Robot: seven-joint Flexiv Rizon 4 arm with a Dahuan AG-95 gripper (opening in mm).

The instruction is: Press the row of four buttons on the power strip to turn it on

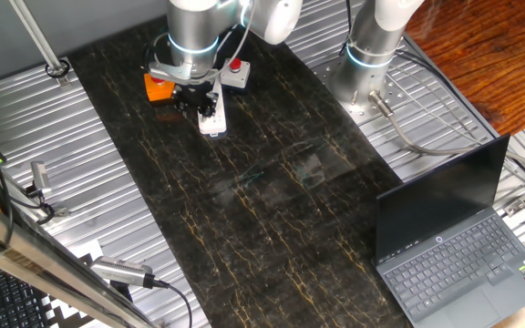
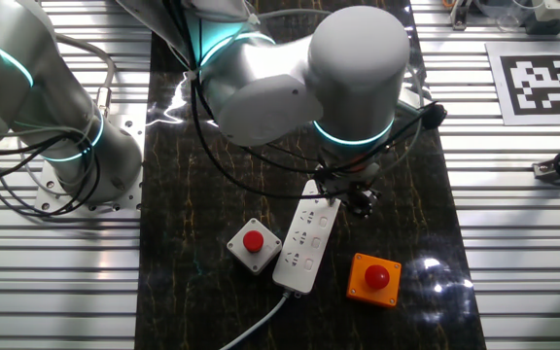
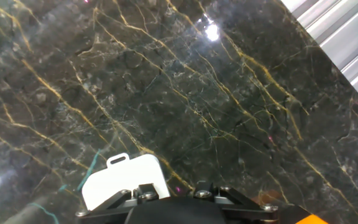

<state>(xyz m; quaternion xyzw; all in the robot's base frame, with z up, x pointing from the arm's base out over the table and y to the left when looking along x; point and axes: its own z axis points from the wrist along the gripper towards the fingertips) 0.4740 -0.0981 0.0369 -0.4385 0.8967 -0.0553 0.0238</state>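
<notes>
The power strip (image 2: 302,245) is a long white bar lying on the dark marble top, with small sockets and switches along its face and its cable leaving the near end. My gripper (image 2: 344,196) hangs low over the strip's far end, partly hiding that end. From the opposite side, the gripper (image 1: 200,102) sits on top of the strip (image 1: 213,121). The hand view shows only the strip's white end (image 3: 124,179) with its small tab, just ahead of the hand's dark body (image 3: 173,208). The fingertips are hidden, so no view shows a gap or a touch.
A grey box with a red button (image 2: 254,243) stands close on one side of the strip and an orange box with a red button (image 2: 374,277) on the other. A second arm's base (image 1: 370,64) and an open laptop (image 1: 458,241) are further off.
</notes>
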